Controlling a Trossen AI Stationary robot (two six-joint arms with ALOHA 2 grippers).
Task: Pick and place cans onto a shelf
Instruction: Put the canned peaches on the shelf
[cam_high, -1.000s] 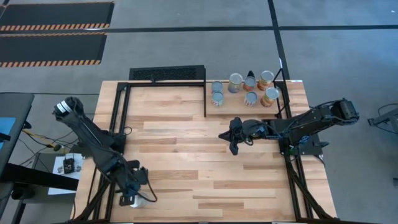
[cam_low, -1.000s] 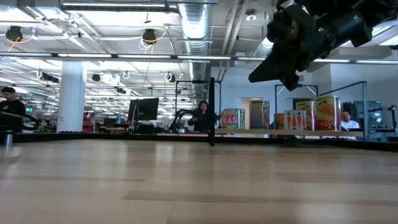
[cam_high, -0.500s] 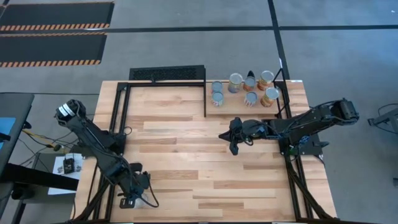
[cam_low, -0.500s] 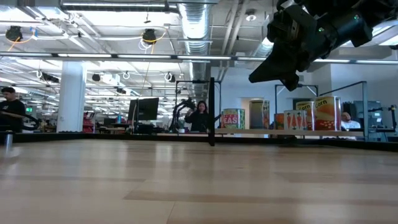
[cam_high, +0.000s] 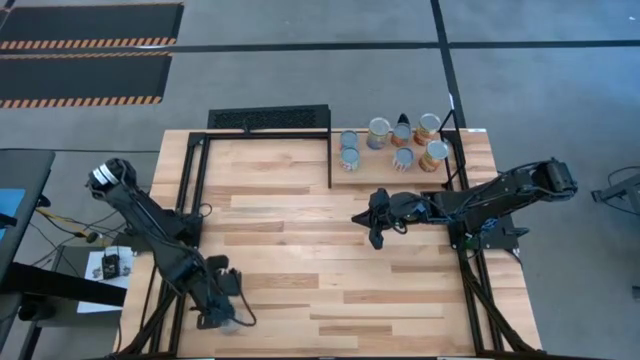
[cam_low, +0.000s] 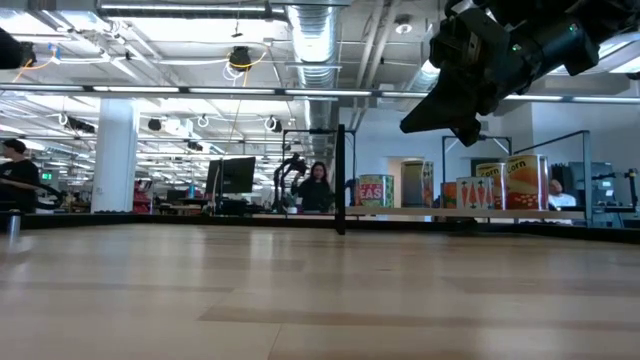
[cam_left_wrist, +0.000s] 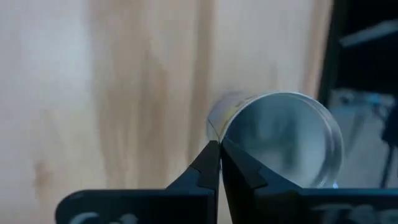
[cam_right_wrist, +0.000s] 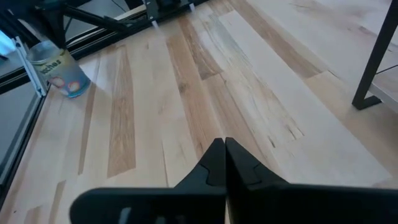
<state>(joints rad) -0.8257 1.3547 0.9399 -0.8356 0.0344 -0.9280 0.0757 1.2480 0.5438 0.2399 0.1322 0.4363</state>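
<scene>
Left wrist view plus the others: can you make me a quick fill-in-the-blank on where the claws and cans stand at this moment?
1. The left claw is ___, with a tin can's rim between its tips.
2. That can stands on the table, not on the ___.
3. The right claw hovers over the table's middle, holding ___.

Missing words: shut; shelf; nothing.

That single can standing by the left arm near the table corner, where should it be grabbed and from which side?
Probably the can's curved side wall just under the rim, coming straight down from above: it stands upright, round top up, close to the black frame bar. The left gripper is already shut on the rim.
</scene>
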